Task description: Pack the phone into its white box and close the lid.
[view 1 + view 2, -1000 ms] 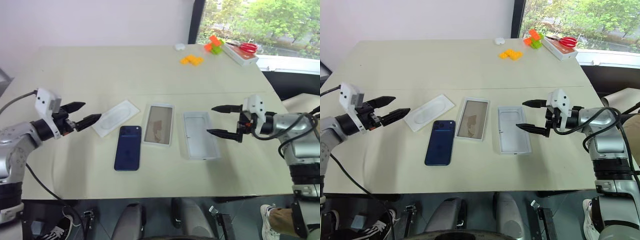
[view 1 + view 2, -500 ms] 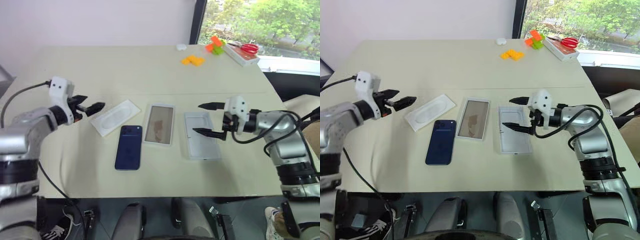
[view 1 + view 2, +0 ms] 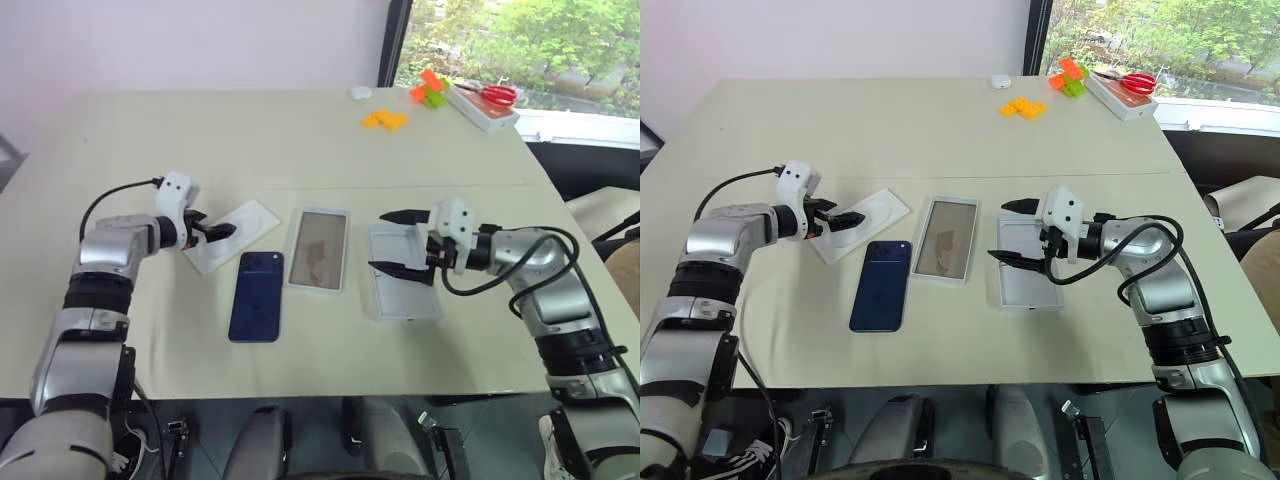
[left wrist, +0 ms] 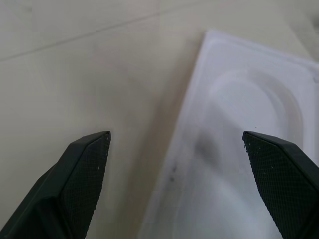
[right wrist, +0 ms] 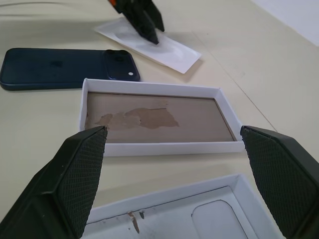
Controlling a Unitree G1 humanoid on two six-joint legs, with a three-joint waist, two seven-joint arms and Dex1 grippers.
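Your left pincer point(image 3: 222, 231) has swung in, wide and empty, over the thin translucent white sheet point(image 3: 232, 235) at eleven o'clock of the slim navy-blue phone point(image 3: 256, 296) lying flat on the bench point(image 3: 300, 140): closing here grabs the sheet, while the right pincer point(image 3: 396, 242) waits wide over the white cardboard box point(image 3: 402, 285).

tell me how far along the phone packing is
Nothing looks packed. The phone lies bare on the table, beside an open brown-floored tray and the white box. In hand: nothing; the left gripper is open over the translucent sheet, the right gripper open over the white box. Left: seat phone, fit lid.
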